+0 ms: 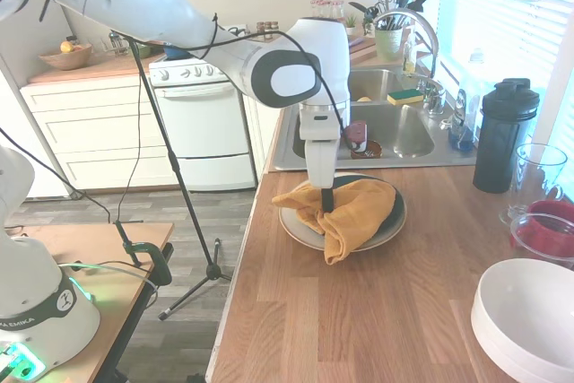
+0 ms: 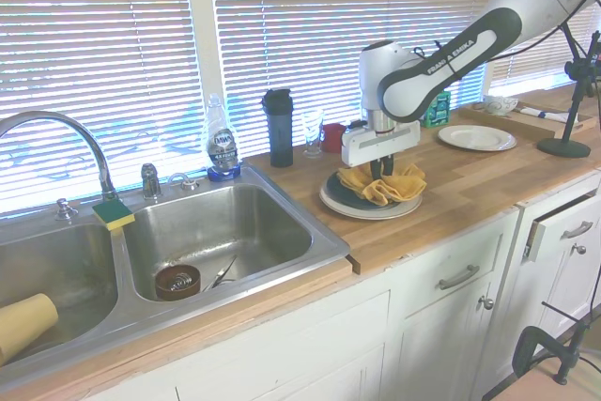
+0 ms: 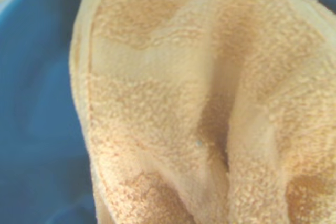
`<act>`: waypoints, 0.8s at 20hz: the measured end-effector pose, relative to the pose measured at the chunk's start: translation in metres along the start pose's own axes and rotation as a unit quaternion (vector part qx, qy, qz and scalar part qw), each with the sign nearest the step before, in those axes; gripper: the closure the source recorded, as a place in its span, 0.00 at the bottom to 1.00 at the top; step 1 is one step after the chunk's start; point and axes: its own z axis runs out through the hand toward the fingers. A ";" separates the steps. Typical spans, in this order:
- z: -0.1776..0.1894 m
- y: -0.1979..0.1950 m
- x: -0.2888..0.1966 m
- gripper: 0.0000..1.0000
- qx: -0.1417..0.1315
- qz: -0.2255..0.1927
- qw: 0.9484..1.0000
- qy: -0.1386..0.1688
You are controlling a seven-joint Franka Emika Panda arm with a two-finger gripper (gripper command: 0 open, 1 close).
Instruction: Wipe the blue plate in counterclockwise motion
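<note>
Tool (image 1: 326,196) seems clamped on yellow cloth (image 1: 345,211) (bunched) atop blue plate (image 1: 395,208).

Home kitchen. Evidence: double stainless sink (image 2: 221,232) with gooseneck faucet (image 2: 56,133), Dawn dish soap bottle (image 2: 222,149), sponge (image 2: 113,213), butcher-block counter (image 1: 377,311), white stove (image 1: 202,118), white cabinets (image 2: 441,312), window blinds (image 2: 310,25), utensil crock (image 1: 388,39) behind the sink.

The cloth (image 1: 350,213) is mustard yellow with paler stripes, the plate (image 3: 37,103) under it deep blue, on a cream plate (image 1: 305,232); the worktop (image 1: 377,311) is warm wood.
</note>
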 end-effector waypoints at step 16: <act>-0.024 -0.042 -0.068 1.00 0.013 -0.036 0.999 0.032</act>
